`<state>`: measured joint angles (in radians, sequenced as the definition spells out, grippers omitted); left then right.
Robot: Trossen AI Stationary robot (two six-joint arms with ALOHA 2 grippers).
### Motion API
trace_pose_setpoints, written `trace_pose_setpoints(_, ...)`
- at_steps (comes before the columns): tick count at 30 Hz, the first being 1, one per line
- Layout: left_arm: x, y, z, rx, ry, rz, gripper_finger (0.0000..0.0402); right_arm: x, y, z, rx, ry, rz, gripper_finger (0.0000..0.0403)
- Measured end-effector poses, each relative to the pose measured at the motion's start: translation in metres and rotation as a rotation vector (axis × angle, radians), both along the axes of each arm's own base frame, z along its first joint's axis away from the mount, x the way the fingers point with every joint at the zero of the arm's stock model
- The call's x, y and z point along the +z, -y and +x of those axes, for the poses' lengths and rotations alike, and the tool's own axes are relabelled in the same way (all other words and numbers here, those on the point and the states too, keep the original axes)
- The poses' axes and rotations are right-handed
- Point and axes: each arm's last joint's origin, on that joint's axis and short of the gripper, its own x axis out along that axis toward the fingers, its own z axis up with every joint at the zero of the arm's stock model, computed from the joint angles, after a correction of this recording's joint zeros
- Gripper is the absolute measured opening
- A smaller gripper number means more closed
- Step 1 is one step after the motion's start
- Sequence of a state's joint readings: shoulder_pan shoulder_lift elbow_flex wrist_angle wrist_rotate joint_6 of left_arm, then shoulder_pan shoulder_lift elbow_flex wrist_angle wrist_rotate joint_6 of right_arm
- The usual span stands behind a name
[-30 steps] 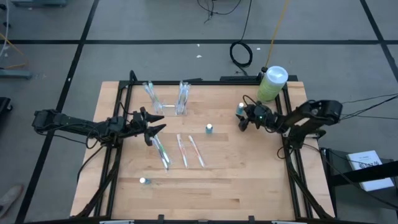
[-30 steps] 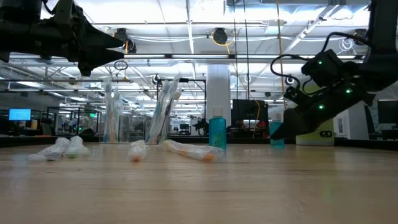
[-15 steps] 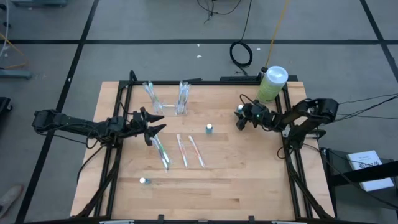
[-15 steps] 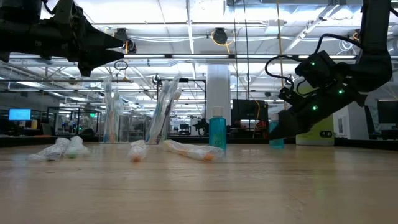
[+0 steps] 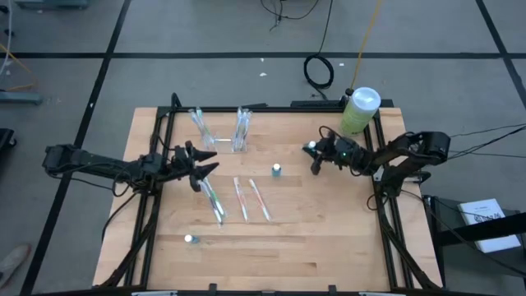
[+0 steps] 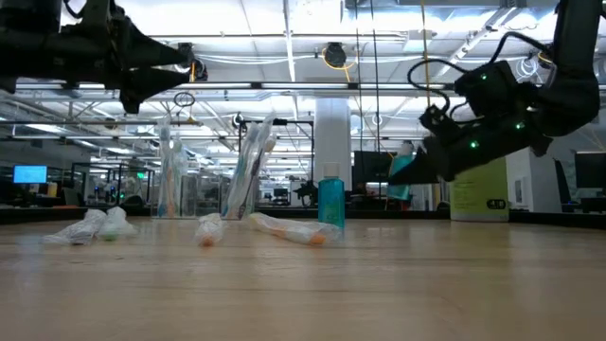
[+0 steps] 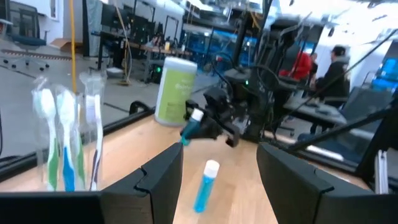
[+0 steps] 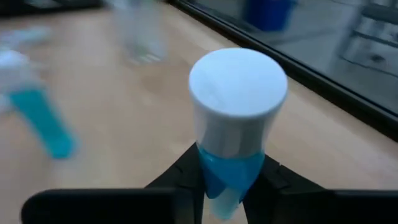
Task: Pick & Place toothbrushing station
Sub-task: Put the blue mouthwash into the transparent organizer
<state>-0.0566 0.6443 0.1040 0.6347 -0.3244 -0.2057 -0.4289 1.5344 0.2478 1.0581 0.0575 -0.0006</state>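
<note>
We count two dark robot arms, a left arm (image 5: 107, 167) and a right arm (image 5: 394, 154). Two clear toothbrush holders (image 5: 201, 127) (image 5: 242, 130) stand on the table. Four wrapped toothbrushes (image 5: 211, 197) (image 5: 241, 199) (image 5: 260, 199) lie flat. We see three small blue tubes with white caps (image 5: 277, 170) (image 5: 190, 239) (image 5: 310, 149), and one large green bottle (image 5: 358, 110).

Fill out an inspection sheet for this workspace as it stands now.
Surface: wooden table, black frame at its edges.
Job's things: two clear holders with toothbrushes at the back; four wrapped toothbrushes lying flat mid-table.
Clutter: green bottle at the back right corner; blue tubes standing at centre and front left.
Grippers: right gripper shut on a white-capped blue tube, lifted off the table; left gripper open, hovering above the table.
Cables: black coil on the floor.
Surroundings: seated people beyond the table.
</note>
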Motion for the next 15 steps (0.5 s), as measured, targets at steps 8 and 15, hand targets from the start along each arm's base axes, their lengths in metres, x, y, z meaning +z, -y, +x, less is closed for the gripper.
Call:
trace_pose_setpoints(8, 0.016, 0.001, 0.025, 0.007, -0.031, 0.057, 0.0212, 0.023, -0.03, 0.022, 0.273, 0.114, 0.022, 0.0061)
trace_pose_setpoints(15, 0.042, 0.005, 0.092, -0.007, -0.163, 0.156, 0.0212, 0.042, -0.055, 0.049, 0.404, 0.104, 0.017, 0.0064)
